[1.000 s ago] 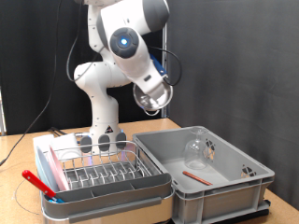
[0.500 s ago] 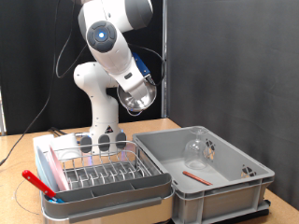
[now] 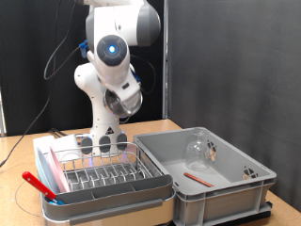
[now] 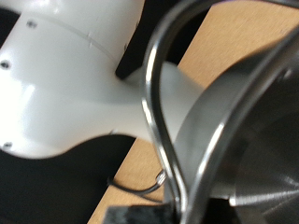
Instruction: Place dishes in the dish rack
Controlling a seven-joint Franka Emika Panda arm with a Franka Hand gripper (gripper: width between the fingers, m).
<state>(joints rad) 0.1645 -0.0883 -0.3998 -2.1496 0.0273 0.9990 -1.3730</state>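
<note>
Exterior view: the gripper (image 3: 123,105) is raised high above the table's back edge, over the dish rack (image 3: 99,172), with a shiny steel cup (image 3: 128,100) at its tip; finger opening cannot be told. The rack sits in its pale tray (image 3: 56,209) at the table's left end. A red utensil (image 3: 36,182) lies at the tray's left edge. A clear glass (image 3: 198,151) and a thin red stick (image 3: 197,176) lie in the grey bin (image 3: 226,198).

Wrist view: the steel cup's rim and inside (image 4: 234,140) fill the right part of the frame, close to the camera; fingers are not discernible.
</note>
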